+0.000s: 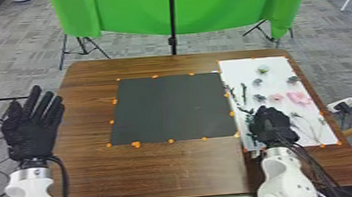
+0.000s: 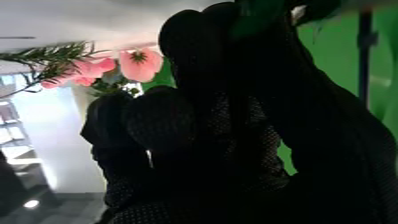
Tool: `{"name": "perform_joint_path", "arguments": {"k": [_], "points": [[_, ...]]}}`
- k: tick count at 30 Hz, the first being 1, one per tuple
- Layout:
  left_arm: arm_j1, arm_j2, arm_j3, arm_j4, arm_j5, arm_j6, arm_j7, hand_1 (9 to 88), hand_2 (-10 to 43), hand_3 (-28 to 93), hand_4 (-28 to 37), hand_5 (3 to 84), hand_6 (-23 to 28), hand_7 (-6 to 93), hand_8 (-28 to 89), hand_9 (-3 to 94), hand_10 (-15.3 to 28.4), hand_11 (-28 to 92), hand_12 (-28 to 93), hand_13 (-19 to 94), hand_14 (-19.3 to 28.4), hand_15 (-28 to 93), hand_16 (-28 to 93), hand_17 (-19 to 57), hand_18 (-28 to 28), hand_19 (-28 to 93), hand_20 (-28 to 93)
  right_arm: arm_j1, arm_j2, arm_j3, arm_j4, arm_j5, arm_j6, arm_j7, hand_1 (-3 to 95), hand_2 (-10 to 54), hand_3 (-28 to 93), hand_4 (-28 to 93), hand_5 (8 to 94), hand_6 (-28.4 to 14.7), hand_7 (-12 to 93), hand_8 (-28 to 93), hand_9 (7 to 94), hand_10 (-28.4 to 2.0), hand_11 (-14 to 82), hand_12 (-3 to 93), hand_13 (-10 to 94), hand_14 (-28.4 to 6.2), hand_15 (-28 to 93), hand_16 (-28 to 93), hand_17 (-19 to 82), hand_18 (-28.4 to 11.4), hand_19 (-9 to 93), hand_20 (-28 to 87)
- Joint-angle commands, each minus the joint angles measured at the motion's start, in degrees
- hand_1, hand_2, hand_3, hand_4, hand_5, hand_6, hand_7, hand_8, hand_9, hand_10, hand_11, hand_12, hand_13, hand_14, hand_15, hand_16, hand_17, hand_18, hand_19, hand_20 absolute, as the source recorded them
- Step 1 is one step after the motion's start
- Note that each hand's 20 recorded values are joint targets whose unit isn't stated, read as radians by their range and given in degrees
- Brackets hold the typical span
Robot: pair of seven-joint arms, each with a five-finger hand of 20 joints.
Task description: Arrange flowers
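White arms with silver metallic wrist collars, trailing black cables, and a black, mesh-textured fabric glove on each robot hand.

Brown wood with a soft sheen tops the worktop [image 1: 169,172] beneath a matt black mat [image 1: 169,109] and, at 3 o'clock, a smooth white sheet [image 1: 279,64]. Green cloth [image 1: 122,12] drapes at 12 o'clock. Black fabric gloves the left robot hand [image 1: 32,131] at 9 o'clock, above a shiny metal cuff [image 1: 32,163].

brown table [image 1: 89,177], green cloth [image 1: 126,12] beyond it, black pole [image 1: 172,21] against the cloth, grey floor [image 1: 23,62] around
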Motion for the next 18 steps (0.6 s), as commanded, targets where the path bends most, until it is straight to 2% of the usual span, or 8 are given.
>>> {"name": "perform_joint_path", "arguments": {"k": [1,6,10,18], "points": [[2.5,-0.79,-0.67,0.23,-0.78,-1.12,0.68,20.9,14.8,69,-28.3,33.1,8.2,5.7,-9,25.5,15.3,8,6,17,14.5,13,-4,-8.2,10.0,20,6,2.8,-2.12,-4.57,-4.71,3.58,3.79,1.78,57.1,-9.5,79,-28,88.9,-2.4,28,10,90.0,-12.1,27.8,51.2,75,-14.3,77,33,43,-28.0,93,54],[2.73,-0.64,-0.54,0.13,-0.66,-1.11,0.74,19.9,14.7,69,-28.3,33.1,8.1,5.4,-9,25.7,15.2,8,6,17,14.5,13,-4,-8.1,10.1,20,6,7.56,-4.09,-10.09,-4.65,4.81,8.34,0.04,55.4,-9.5,82,-27,88.3,-2.8,29,11,89.2,-12.4,30.6,51.2,75,-14.5,77,34,43,-28.3,93,56],[2.43,-0.68,-0.21,0.18,-0.68,-1.05,0.74,19.7,14.4,70,-28.3,33.1,8.1,5.4,-9,25.7,15.2,8,6,17,14.5,13,-4,-8.1,10.1,20,6,11.46,-5.95,-13.95,-3.69,5.36,7.84,-1.23,54.9,-9.5,82,-26,88.2,-2.8,29,12,89.0,-12.4,31.6,50.9,75,-14.9,78,34,43,-28.3,93,57],[1.82,0.05,0.53,0.38,-0.66,-0.86,0.7,19.9,14.1,71,-28.3,33.1,8.1,5.4,-9,25.8,15.1,7,6,17,14.4,13,-4,-8.1,10.1,20,6,18.45,-9.69,-18.84,0.02,7.78,7.05,-4.03,53.7,-9.5,83,-25,87.8,-3.0,30,13,88.4,-12.7,32.8,51.0,75,-15.1,78,34,43,-28.4,93,59]]}}
